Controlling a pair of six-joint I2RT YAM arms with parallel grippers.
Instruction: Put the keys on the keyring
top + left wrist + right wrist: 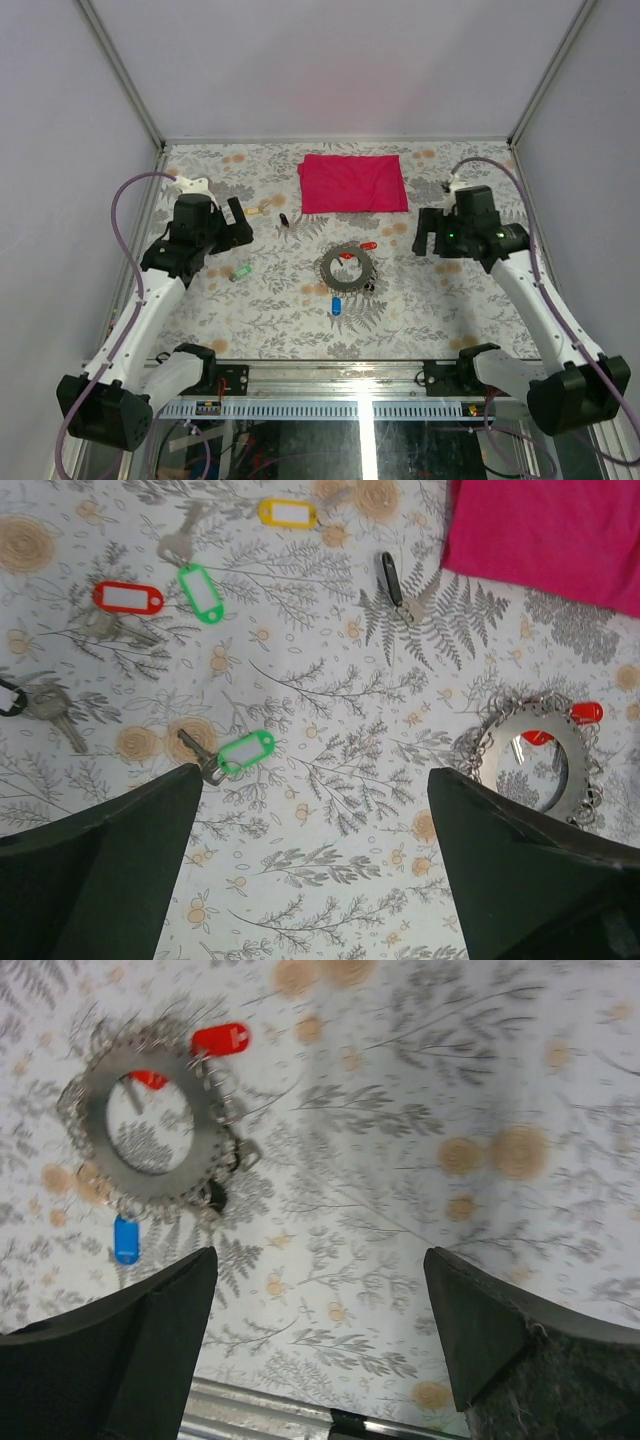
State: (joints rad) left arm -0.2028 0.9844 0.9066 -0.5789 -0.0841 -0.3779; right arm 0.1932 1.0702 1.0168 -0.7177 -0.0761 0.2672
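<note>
Top external: keyring [347, 267] betw. left tool [240, 222] & right tool [422, 236], apart.

I can read no text, number or brand in any of my views. The white label windows on the red tag [128, 598], the upper green tag [200, 592], the lower green tag [247, 751] and the yellow tag [288, 513], all ahead of my left gripper [315, 770], look blank. The tags by the keyring [497, 758], ahead and to that gripper's right, are too small to tell.

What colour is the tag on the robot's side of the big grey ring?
Blue plastic tag, clearest in right wrist view.
</note>
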